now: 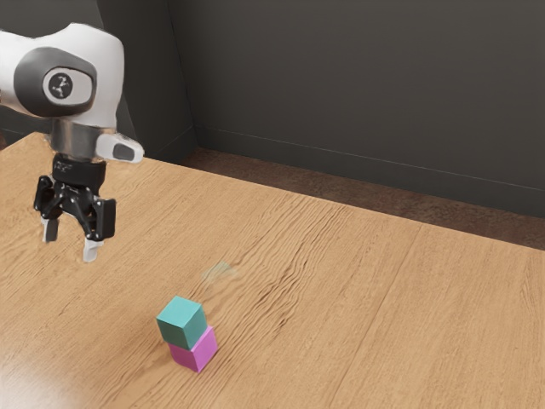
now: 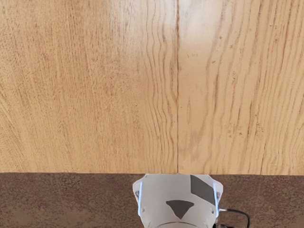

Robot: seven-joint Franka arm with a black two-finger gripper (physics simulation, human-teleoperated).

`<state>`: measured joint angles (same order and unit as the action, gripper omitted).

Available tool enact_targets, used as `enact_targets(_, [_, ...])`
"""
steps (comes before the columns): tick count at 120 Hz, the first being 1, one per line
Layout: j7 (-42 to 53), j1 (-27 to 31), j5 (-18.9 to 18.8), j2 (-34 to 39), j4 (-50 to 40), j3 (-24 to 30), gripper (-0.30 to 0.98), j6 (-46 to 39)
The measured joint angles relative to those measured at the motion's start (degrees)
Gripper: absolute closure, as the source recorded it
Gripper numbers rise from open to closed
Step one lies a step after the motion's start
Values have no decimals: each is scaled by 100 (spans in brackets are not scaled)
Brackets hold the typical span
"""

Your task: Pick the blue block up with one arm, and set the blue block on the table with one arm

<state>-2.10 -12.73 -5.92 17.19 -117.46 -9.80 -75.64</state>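
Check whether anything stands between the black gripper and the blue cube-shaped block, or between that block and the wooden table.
Nothing visible stands between the gripper and the blue block. The magenta cube-shaped block beneath it separates it from the table; nothing else visible does.

Dark wall [image 1: 358, 85] behind wooden table [image 1: 443, 315].

Light varnished-looking wood, its brown grain running in wavy lines, faces the desk [image 1: 409, 324], with a soft gloss where light strikes it. The blue block [image 1: 181, 322] and the magenta block [image 1: 196, 351] look smooth and matt, like plain plastic. The robot's arm [image 1: 104, 64] wears smooth white plastic with a slight sheen above a metallic grey collar [image 1: 75, 141]; the hand [image 1: 71, 239] is black with a dull shine. The dark wall [image 1: 358, 85] looks matt, the mottled brown floor [image 1: 298, 183] rough.
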Motion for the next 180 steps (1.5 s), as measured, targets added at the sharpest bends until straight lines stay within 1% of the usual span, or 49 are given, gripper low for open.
enact_targets(13, [-7,1,-66,-27,65,95,0,-1115])
enact_targets(32, [-40,-1,-122,-205,178,157,0,-2078])
enact_targets(47, [-78,10,71,-1448,389,58,0,-2913])
enact_targets(55, [-94,16,234,-1909,421,45,0,-3323])
enact_targets(62, [-105,7,365,-2115,386,41,0,-3625])
enact_targets(67, [-112,-6,447,-2105,80,43,0,-3917])
enact_targets(81, [-116,-40,648,-1688,-1055,48,0,-4879])
enact_targets(94, [-19,-53,724,-1487,-1434,48,0,-5501])
enact_targets(114, [487,4,770,-1085,-1712,56,0,-5631])
enact_targets(130, [832,2,923,-739,-2191,87,0,-5615])
enact_targets(153, [1166,-12,1239,-716,-2305,224,0,-5635])
enact_targets(180, [1380,-11,1399,-600,-2459,332,0,-5616])
